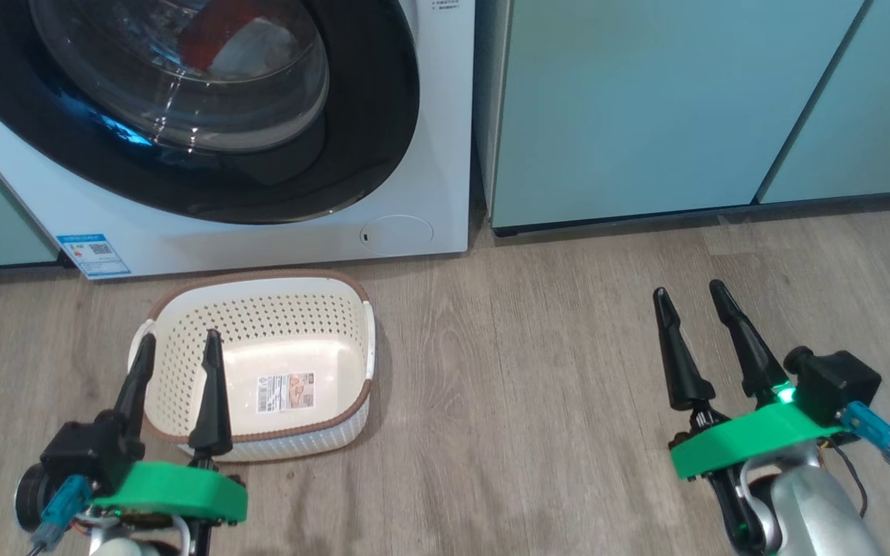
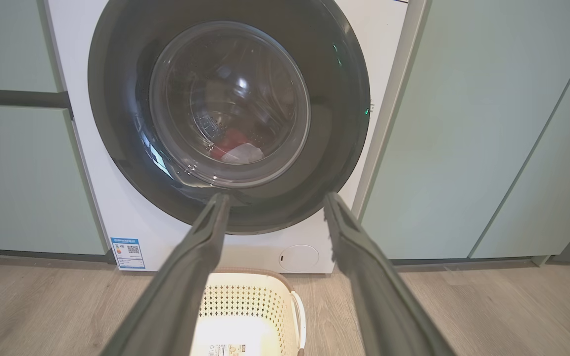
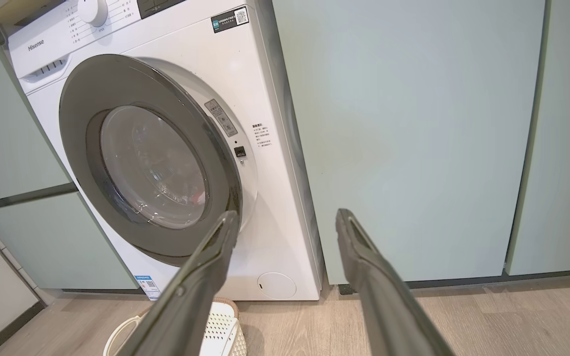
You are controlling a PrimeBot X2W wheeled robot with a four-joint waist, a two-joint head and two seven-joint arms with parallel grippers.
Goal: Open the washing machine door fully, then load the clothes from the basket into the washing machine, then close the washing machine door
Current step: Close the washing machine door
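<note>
Dark two-fingered left gripper [image 1: 180, 340] at seven o'clock in the head view, fingers parted, grasping nothing, just over the small white perforated plastic basket [image 1: 259, 316] with its brown rim. Right gripper [image 1: 687, 290] at four o'clock, likewise spread and unladen, above pale wood-look floor [image 1: 530, 347]. Beyond, at eleven o'clock, big white front-loading washing machine [image 1: 445, 154]. Round black-rimmed glass washing machine door [image 1: 368, 116] across its opening, latched or ajar impossible to tell. Red and white clothes [image 1: 205, 38] behind the window.

door [image 1: 371, 116] top cropped, clothes [image 2: 233, 146] seemingly hazy
</note>
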